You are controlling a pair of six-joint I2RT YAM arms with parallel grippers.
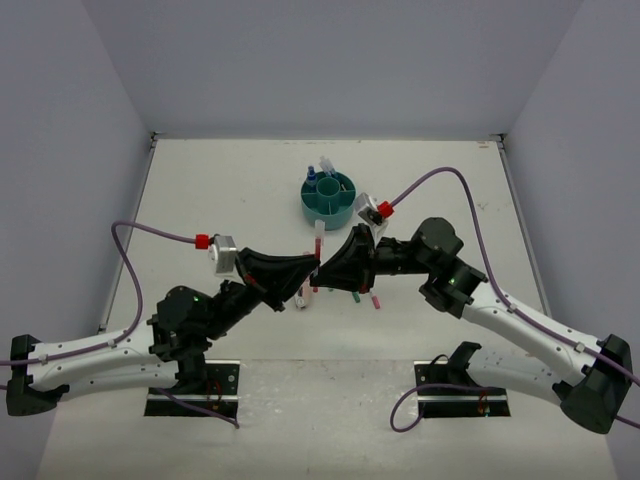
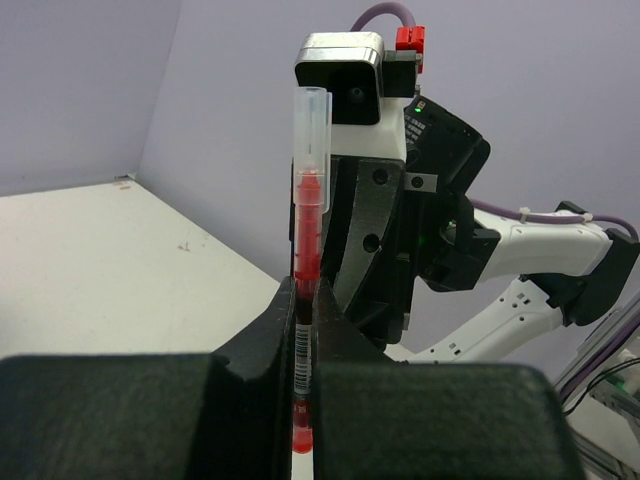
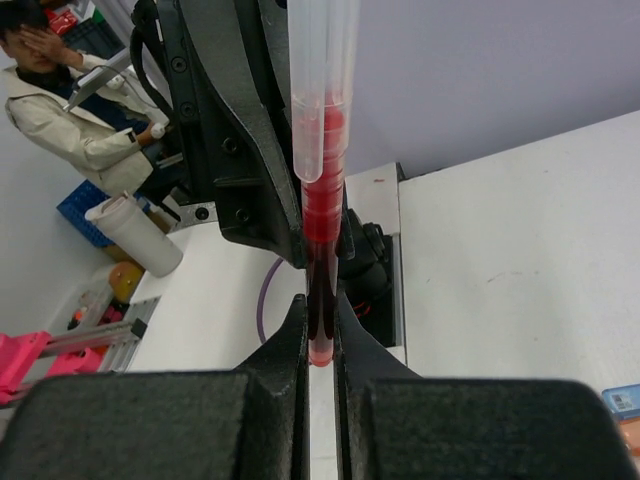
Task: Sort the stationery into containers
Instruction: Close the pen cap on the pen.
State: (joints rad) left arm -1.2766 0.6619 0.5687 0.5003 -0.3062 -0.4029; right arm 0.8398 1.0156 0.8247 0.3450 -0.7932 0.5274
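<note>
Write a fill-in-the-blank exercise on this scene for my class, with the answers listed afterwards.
1. The thin plastic pen with a clear cap has a ____ body.
2. The left tool and the right tool are both ____ on it.
3. The round plastic desk organiser is coloured ____.
Missing words: red, shut, teal.

Pens [image 1: 376, 299] under left arm [image 1: 265, 272], right arm [image 1: 400, 255]; organiser [image 1: 325, 212] sides free.

Pale lilac-grey walls [image 1: 330, 60] enclosing a white table [image 1: 220, 190] on three sides, soft even light falling across it, a person [image 3: 70, 120] in a pale coat showing beyond (hand covering the face)
</note>
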